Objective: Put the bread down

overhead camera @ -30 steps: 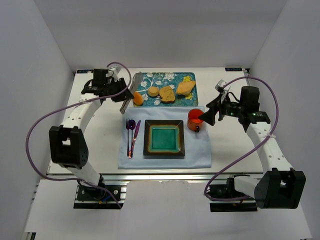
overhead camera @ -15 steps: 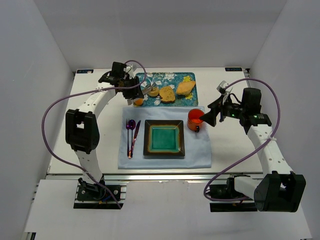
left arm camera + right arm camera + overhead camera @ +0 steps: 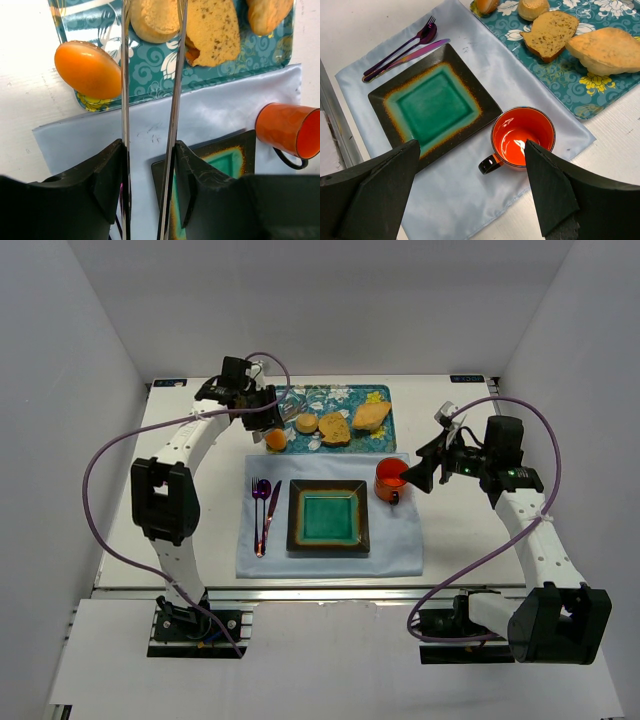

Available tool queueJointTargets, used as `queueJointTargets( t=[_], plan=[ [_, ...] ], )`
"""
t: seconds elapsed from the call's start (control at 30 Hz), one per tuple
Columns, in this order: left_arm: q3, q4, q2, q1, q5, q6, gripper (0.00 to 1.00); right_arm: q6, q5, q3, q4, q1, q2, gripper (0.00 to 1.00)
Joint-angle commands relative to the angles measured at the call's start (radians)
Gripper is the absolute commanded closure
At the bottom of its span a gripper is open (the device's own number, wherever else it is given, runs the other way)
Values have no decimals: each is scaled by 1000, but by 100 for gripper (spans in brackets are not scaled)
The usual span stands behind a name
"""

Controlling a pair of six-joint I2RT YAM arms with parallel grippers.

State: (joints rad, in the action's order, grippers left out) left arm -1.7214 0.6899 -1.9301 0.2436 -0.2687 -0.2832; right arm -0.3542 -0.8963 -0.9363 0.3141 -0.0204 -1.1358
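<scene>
Your left gripper point(image 3: 148, 150) is clamped on a pair of long metal tongs point(image 3: 174, 85). Its black fingers press on the outside of the two blades, which stand a narrow gap apart and run straight ahead out of the top of the wrist view. The tips are out of frame, so you cannot tell whether they touch anything.

Between the blades, at the far end, lies the small round pale bun point(image 3: 152, 20) on the teal patterned tray point(image 3: 147, 70). It is dead ahead on the tongs' line, and being round it needs no turn of the wrist. Just right of the right blade is the brown seeded slice of bread point(image 3: 212, 30), its long axis roughly along the blades. The golden loaf point(image 3: 267, 12) is further right. The glossy orange oval point(image 3: 87, 69) sits left of the left blade, at the tray's corner.

The dark square plate with the green centre point(image 3: 220, 160), probably the destination, lies the other way, back under the gripper on the pale blue cloth point(image 3: 210, 115).

Your right gripper point(image 3: 471, 150) hangs wide open and empty above the orange cup point(image 3: 522, 136), well away from the bread. The left arm is the nearer one.
</scene>
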Motion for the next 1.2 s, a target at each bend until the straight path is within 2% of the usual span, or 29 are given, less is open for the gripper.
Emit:
queueJointTargets(
  t=[0.0,0.4,0.7,1.0,1.17],
  plan=[
    [-44,22,-21,-1,-1,18,47,3,-27,-1,-27,5,5,11],
    [-78,17,-104,-1,-23,26,46,8,-27,11,-27,8,11,11],
    [-24,-18,-64,-21,-130,-11,47,11,-30,13,-29,8,10,11],
    [-21,-3,-63,-41,-171,-33,47,20,-38,14,-36,10,13,11],
    [-1,-19,-69,-41,-205,-47,58,20,-36,16,-36,8,21,11]
  ],
)
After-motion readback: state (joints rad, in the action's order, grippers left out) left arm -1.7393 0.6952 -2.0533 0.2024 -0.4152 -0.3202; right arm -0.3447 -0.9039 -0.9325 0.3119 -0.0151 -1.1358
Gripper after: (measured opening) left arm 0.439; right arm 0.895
